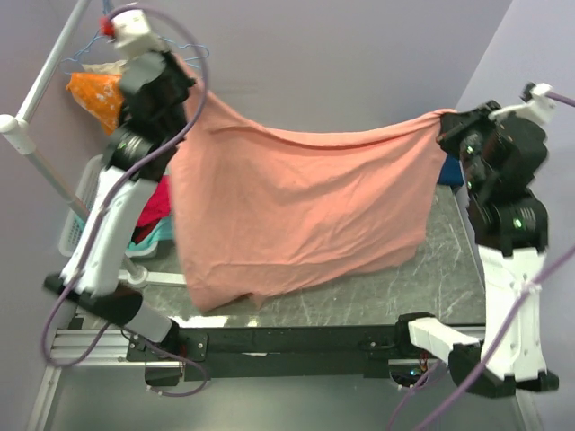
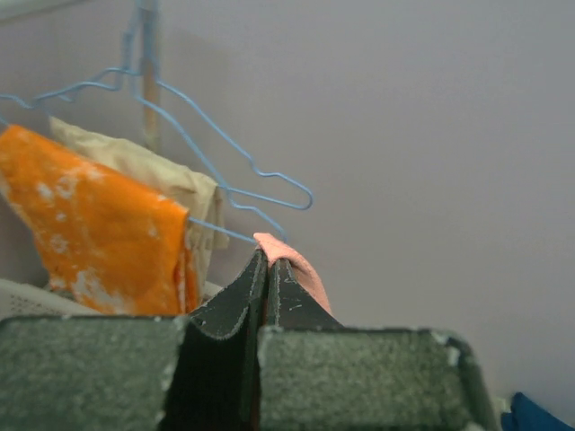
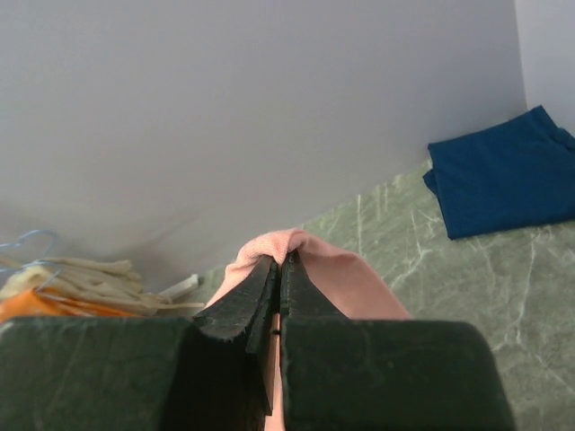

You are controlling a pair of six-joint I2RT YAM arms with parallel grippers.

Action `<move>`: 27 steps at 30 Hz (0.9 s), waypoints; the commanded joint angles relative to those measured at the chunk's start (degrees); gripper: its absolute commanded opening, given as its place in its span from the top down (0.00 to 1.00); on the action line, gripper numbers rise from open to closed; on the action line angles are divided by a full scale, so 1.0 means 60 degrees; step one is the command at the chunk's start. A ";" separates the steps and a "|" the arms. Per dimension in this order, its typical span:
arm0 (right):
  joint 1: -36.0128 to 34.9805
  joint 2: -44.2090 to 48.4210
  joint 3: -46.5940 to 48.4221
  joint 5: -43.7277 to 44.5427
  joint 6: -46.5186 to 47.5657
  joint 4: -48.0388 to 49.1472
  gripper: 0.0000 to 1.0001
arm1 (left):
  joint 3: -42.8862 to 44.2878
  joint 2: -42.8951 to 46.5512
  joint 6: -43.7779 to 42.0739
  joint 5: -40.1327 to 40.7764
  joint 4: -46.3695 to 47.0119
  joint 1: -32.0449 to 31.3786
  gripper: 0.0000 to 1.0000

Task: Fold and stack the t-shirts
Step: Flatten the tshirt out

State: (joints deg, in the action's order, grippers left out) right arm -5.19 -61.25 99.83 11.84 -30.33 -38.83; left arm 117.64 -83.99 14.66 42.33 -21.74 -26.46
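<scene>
The salmon-pink t-shirt (image 1: pixel 296 206) hangs stretched in the air between both grippers, its lower edge draping onto the marble table (image 1: pixel 431 269). My left gripper (image 1: pixel 184 76) is shut on its upper left corner; the pink cloth (image 2: pixel 301 269) pokes out past the closed fingertips in the left wrist view. My right gripper (image 1: pixel 446 126) is shut on the upper right corner; pink cloth (image 3: pixel 350 274) bunches over the fingertips in the right wrist view. The dark navy t-shirt (image 3: pixel 503 180) lies folded on the table at the back right, mostly hidden behind my right arm in the top view (image 1: pixel 452 171).
An orange white-blotched cloth (image 1: pixel 97 94) hangs on blue wire hangers (image 2: pixel 243 171) at the back left. A white basket (image 1: pixel 81 211) with a magenta-red garment (image 1: pixel 154 211) stands left of the table. A white rack pole (image 1: pixel 40 94) rises at far left.
</scene>
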 commanded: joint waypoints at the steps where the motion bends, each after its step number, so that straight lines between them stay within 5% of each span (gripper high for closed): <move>1: 0.0103 -0.0760 0.0557 0.0298 0.0235 0.0935 1.00 | 0.2244 -0.1015 0.0003 -0.0433 0.0518 0.0264 0.99; 6: 0.0118 -0.0997 0.1393 0.0166 0.0396 0.0861 1.00 | 0.3259 -0.1267 -0.0201 -0.0536 0.0561 0.0293 0.99; 20: 0.0133 0.1638 -0.0230 -0.0493 0.0528 0.0320 1.00 | 0.0375 0.2409 -0.0261 -0.1062 0.0079 0.0293 0.99; 27: 0.0133 0.2401 -0.0028 -0.0581 0.0528 -0.0369 1.00 | 0.0387 0.3465 0.0253 -0.1415 -0.0581 0.0293 0.99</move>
State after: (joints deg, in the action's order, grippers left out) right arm -4.84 -46.94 98.48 8.01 -28.40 -38.98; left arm 119.44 -64.20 14.79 35.51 -24.25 -25.04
